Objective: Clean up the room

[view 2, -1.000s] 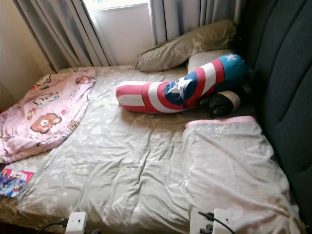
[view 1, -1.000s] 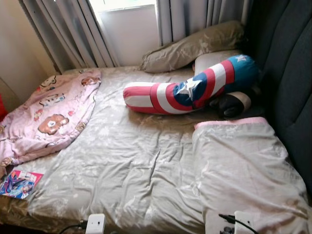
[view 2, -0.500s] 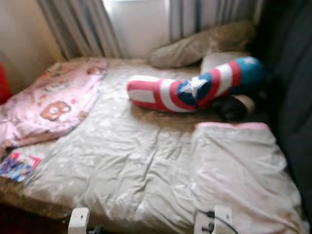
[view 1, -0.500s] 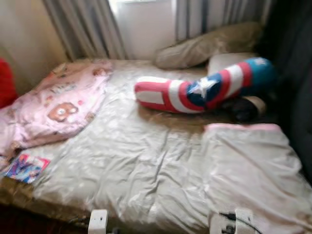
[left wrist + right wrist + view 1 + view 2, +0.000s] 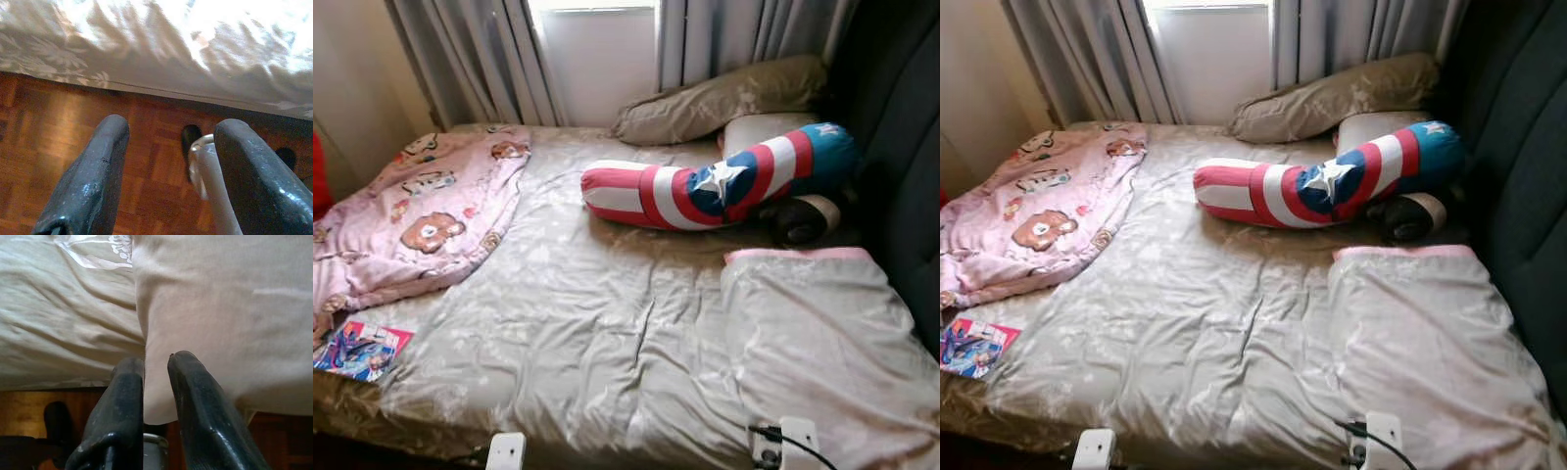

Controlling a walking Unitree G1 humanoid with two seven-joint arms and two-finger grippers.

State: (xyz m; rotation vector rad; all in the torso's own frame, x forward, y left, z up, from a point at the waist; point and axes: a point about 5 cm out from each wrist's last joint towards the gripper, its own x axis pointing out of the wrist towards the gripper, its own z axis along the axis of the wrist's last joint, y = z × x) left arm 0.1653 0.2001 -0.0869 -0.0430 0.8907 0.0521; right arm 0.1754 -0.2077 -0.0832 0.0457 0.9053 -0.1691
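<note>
A bed point(image 5: 607, 323) with a rumpled beige sheet lies before me. On its left side a pink bear-print blanket point(image 5: 416, 220) is spread loosely. A colourful magazine point(image 5: 360, 350) rests at the front left corner. A red, white and blue striped bolster point(image 5: 705, 186) lies across the far side, with a dark round cushion point(image 5: 800, 217) beside it. My left gripper point(image 5: 172, 128) hangs open over the wooden floor point(image 5: 58, 127) just below the bed's edge. My right gripper point(image 5: 156, 361) is shut with nothing in it, at the hanging edge of a pale folded cover point(image 5: 220, 308).
A beige pillow point(image 5: 720, 96) leans under the curtained window point(image 5: 597, 54). The pale cover with a pink hem point(image 5: 822, 343) fills the bed's right front. A dark padded headboard point(image 5: 901, 147) runs along the right side. A beige wall point(image 5: 352, 88) stands at the left.
The whole picture has shifted slightly and was blurred half a second ago, so the camera moved. Nothing on the bed has moved.
</note>
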